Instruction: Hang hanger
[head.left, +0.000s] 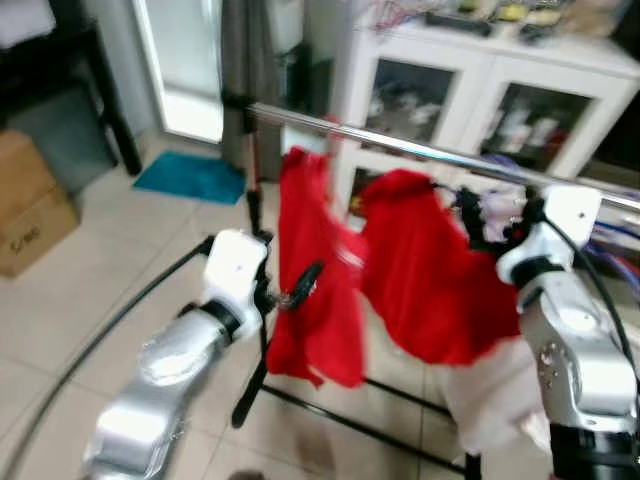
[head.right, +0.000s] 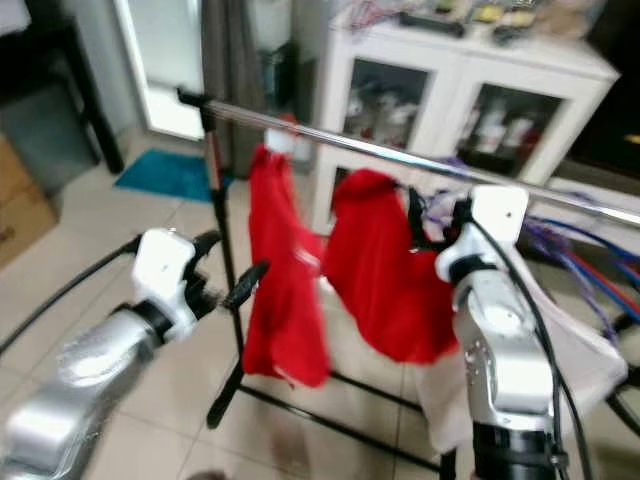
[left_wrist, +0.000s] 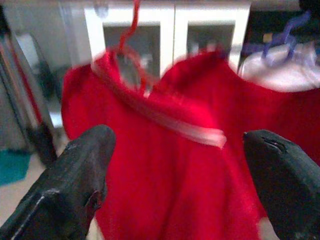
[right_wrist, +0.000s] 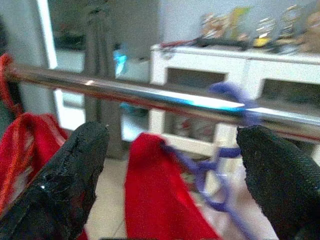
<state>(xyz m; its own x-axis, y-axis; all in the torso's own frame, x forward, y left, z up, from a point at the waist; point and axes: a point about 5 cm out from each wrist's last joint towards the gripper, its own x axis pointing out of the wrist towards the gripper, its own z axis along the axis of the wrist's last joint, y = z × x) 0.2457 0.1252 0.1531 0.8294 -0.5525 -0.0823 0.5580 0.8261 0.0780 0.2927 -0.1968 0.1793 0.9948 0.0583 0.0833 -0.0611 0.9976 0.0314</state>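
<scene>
Tiled floor below a chrome rail — red garments hang there; left end effector and right end effector both gape empty.

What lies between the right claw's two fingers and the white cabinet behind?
In the right wrist view, the chrome rail crosses between the open right claw and the white cabinet, with a purple hanger hooked over it.
</scene>
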